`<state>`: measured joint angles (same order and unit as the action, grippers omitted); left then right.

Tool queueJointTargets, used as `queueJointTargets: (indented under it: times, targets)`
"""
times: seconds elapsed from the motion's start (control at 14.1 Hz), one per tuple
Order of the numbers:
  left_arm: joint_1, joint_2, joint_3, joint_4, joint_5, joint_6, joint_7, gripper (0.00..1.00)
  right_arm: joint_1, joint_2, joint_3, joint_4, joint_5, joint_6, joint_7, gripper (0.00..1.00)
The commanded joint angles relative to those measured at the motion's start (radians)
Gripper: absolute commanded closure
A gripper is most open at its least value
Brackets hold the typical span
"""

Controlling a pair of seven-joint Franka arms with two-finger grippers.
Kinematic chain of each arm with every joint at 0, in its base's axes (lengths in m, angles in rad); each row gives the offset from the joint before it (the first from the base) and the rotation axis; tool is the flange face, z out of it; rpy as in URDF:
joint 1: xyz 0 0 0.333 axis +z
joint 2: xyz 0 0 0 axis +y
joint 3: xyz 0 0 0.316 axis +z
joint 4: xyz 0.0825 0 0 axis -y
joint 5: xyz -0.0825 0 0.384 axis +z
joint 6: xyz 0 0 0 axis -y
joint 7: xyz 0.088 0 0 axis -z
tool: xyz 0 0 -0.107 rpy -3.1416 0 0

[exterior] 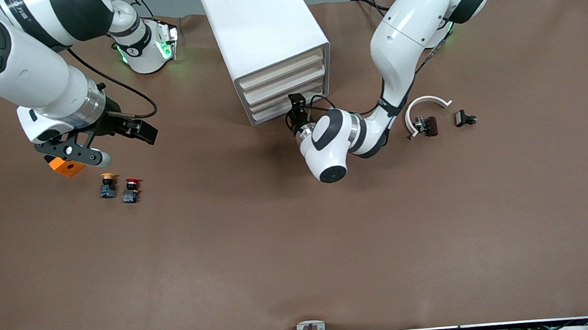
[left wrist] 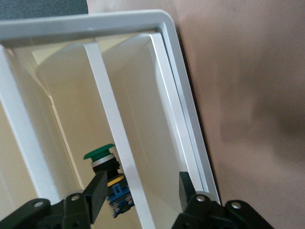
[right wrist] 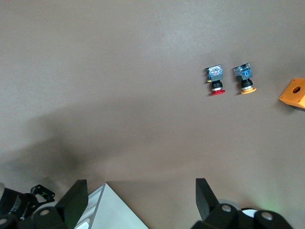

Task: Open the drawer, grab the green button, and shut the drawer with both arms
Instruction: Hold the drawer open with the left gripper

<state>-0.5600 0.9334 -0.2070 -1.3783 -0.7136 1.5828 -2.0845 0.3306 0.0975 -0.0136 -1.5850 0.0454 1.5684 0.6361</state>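
The white cabinet (exterior: 262, 26) stands at the robots' side of the table, its four cream drawer fronts toward the left arm's end. My left gripper (exterior: 297, 107) is open at the lower drawers (exterior: 275, 109). In the left wrist view its fingers (left wrist: 97, 191) stand either side of a white drawer front (left wrist: 121, 152), not closed on it. The green-capped button (left wrist: 101, 153) lies inside that drawer, just past one finger. My right gripper (exterior: 143, 132) is open and empty in the air over bare table beside the orange block, and it is also open in the right wrist view (right wrist: 140, 200).
A yellow-capped button (exterior: 107, 184) and a red-capped button (exterior: 131, 190) lie near an orange block (exterior: 66, 166) toward the right arm's end. A white curved piece (exterior: 425, 103), a dark part (exterior: 427, 125) and a small black part (exterior: 464, 118) lie toward the left arm's end.
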Motion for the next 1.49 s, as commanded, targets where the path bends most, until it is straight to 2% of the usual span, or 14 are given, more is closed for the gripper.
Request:
queueJointTargets:
  times: [0.0, 0.5, 0.57, 0.64, 1.42]
  targets:
    - [-0.012, 0.062, 0.005, 0.065, -0.033, -0.001, -0.031, 0.32, 0.002, -0.005, -0.002, -0.01, 0.008, 0.008, 0.002, 0.0]
    - [-0.026, 0.07, 0.003, 0.064, -0.056, -0.01, -0.063, 0.33, 0.002, -0.007, -0.002, -0.01, 0.01, 0.008, 0.0, 0.0]
    - [-0.026, 0.07, 0.003, 0.064, -0.056, -0.01, -0.071, 0.39, 0.002, -0.007, -0.002, -0.01, 0.01, 0.008, 0.0, 0.0]
    - [-0.025, 0.07, 0.003, 0.064, -0.056, -0.01, -0.074, 0.4, 0.001, -0.007, -0.002, -0.01, 0.01, 0.008, 0.0, 0.0]
    - [-0.02, 0.068, 0.005, 0.064, -0.055, -0.067, -0.075, 0.4, 0.002, -0.007, -0.003, -0.009, 0.008, 0.008, -0.003, 0.0]
